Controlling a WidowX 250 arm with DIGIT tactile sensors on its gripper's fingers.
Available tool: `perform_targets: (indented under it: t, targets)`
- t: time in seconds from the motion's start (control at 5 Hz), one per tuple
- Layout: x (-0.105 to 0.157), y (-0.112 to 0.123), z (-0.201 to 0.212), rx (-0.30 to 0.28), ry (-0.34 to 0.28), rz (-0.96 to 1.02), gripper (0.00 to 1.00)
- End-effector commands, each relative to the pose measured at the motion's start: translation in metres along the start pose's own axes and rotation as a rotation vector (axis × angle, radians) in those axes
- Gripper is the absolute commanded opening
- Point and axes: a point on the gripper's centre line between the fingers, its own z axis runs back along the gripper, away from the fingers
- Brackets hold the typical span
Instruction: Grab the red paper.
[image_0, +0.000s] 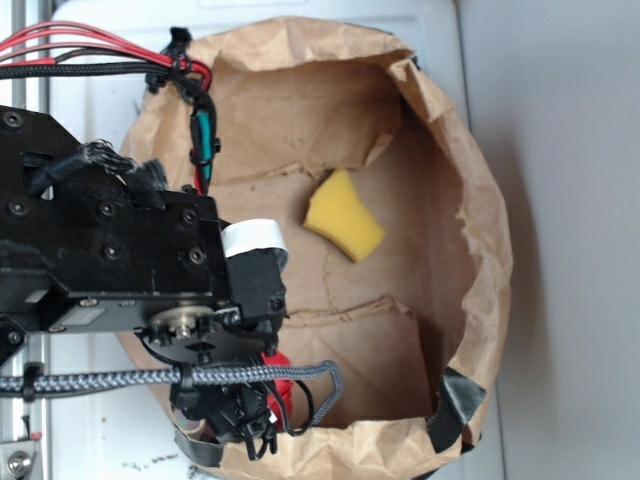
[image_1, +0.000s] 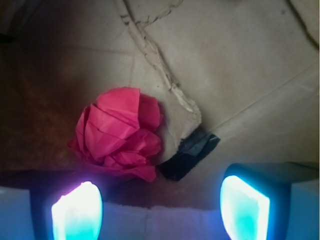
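1. Two fingertips (image_1: 77, 212) of the gripper (image_1: 160, 207) show along the bottom edge of the wrist view, glowing pale blue, one at lower left and one at lower right. They stand wide apart with nothing between them; neither touches anything.
2. One red paper (image_1: 119, 132), a crumpled bright wad, lies left of centre in the wrist view, above the left fingertip and outside the jaws, resting on the floor of the brown paper bag (image_1: 240, 75). In the exterior view only a red sliver (image_0: 280, 385) shows under the arm at lower centre.
3. One strip of black tape (image_1: 192, 152) sits just beside the wad, to its right, stuck on a torn seam in the bag floor.
4. One yellow sponge (image_0: 343, 227), wedge-shaped, lies near the centre of the exterior view, inside the same bag, well apart from the red wad.
5. One bag wall (image_0: 480, 190), rolled down and wrinkled, rings both items; black tape (image_0: 455, 400) marks its lower right rim.
6. One black arm (image_0: 120, 250) with braided cable (image_0: 150, 378) fills the left side of the exterior view, over the bag's left edge.
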Motion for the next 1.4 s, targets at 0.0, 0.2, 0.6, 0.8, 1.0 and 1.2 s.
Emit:
perform_targets:
  t: [0.0,0.2,0.6,0.8,1.0,1.2]
  targets:
    - [0.005,0.0,0.014,-0.031,-0.039,0.001,1.0]
    - [0.005,0.0,0.014,-0.031,-0.039,0.001,1.0]
    - [0.006,0.003,0.006,-0.058,-0.027,-0.007,1.0]
    - [0.006,-0.004,-0.001,-0.113,-0.034,-0.028,1.0]
    - [0.01,-0.009,-0.005,-0.179,-0.004,-0.028,1.0]
    - [0.012,-0.016,-0.016,-0.214,0.002,-0.032,1.0]
